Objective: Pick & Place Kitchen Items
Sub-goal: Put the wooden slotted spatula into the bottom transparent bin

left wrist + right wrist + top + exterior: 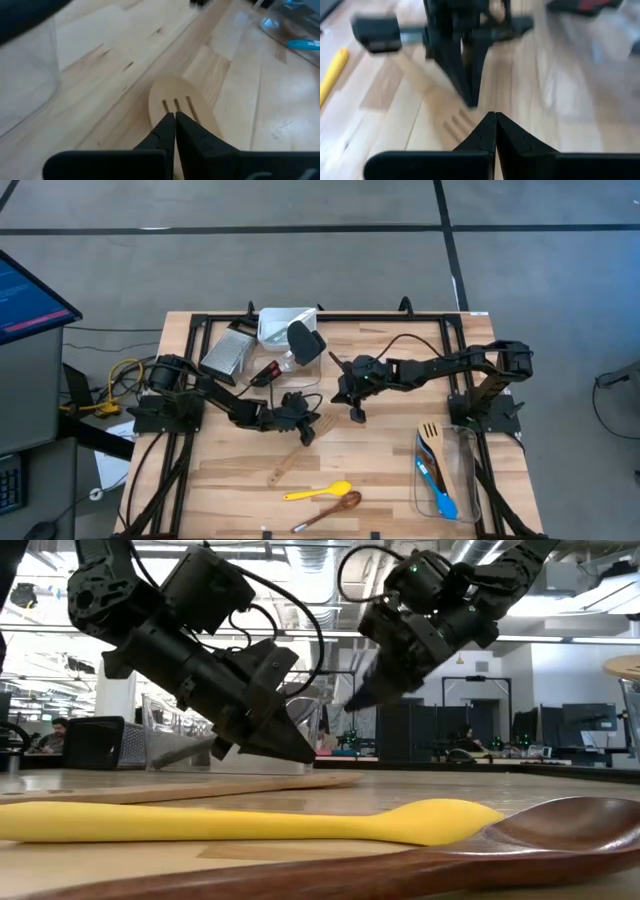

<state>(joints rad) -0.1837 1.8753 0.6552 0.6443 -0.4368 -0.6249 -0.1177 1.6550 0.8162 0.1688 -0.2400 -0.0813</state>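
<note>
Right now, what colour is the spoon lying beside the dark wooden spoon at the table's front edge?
Yellow, clearest in the low view.

Both arms are finished in matte black, built from blocky jointed links. Black cables are looped loosely along each arm. Left tool and right tool end in tapered, wedge-shaped black fingers.

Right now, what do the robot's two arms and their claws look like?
Both arms are dark, nearly black, built from chunky jointed segments. Thin black cables loop along them, seen well in the low view. A tiny green light glows on the right arm. The left claw and right claw each have two flat black fingers tapering to a sharp point, like a beak.
</note>
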